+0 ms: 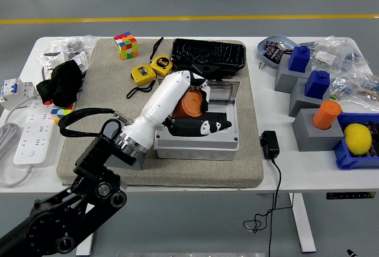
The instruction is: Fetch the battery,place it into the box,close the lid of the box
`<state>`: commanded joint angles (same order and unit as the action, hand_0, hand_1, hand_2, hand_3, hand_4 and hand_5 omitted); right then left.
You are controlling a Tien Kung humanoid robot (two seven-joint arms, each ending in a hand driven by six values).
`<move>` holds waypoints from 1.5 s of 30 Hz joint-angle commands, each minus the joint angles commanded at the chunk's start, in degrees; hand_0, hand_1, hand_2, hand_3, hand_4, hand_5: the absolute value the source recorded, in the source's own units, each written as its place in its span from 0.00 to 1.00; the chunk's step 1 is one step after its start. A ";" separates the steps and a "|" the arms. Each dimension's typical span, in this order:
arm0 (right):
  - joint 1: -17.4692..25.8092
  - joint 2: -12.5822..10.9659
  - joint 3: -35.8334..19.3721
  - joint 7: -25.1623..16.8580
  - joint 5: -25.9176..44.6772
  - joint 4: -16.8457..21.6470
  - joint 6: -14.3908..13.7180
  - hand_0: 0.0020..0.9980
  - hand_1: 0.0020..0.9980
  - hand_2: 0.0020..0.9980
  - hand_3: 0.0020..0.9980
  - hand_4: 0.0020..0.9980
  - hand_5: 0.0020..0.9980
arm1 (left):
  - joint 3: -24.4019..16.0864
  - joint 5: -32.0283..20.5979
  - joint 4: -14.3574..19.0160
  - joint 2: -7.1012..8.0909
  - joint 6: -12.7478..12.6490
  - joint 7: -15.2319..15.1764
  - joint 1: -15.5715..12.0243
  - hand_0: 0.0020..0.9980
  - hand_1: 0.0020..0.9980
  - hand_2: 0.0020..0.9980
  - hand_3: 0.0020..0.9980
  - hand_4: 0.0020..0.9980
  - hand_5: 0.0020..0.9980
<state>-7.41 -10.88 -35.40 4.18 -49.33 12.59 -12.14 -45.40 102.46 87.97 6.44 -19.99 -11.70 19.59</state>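
The left hand (198, 118) is clamped around the orange battery (191, 104), black fingers (207, 127) curled under and across it, holding it just above the open grey box (198, 129) — right over the dark opening. The box's clear lid (218, 90) stands raised just behind the hand, on its far side. The white forearm runs back from the hand toward the lower left, over the box's front left corner, and covers most of a grey block (137, 161) of which only a sliver shows beside the wrist.

Beyond the hand, past the lid, lies a black tray (208, 54); to its far left sit two yellow tape measures (151, 69) and, further out, a Rubik's cube (126, 45). All rest on a beige mat (249, 162).

Well to the right of the hand, off the mat, a black adapter (270, 144) lies on the white table (296, 171) — beyond it, another orange cylinder (327, 114) stands in a grey block (314, 134).
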 joint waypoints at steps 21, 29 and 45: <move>-0.03 -0.20 1.48 0.19 0.42 0.09 -0.05 0.75 0.69 0.71 0.74 1.00 1.00 | 5.37 -3.02 -19.55 -4.99 -6.08 -4.27 7.41 0.06 0.00 0.00 0.01 0.95 0.24; -0.16 -0.33 1.69 0.20 0.50 0.15 -0.08 0.75 0.69 0.71 0.74 1.00 1.00 | 7.15 -3.70 -23.74 -6.44 -6.43 -4.70 9.73 0.06 0.00 0.00 0.01 0.95 0.24; -0.21 -0.34 2.02 0.26 0.63 0.18 -0.05 0.75 0.69 0.71 0.74 1.00 1.00 | 6.22 -3.22 -32.19 -6.44 -7.48 -5.92 12.76 0.06 0.00 0.00 0.01 0.95 0.27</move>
<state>-7.62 -11.22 -33.38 4.44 -48.69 12.77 -12.18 -39.18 99.24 55.78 0.00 -27.47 -17.61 32.35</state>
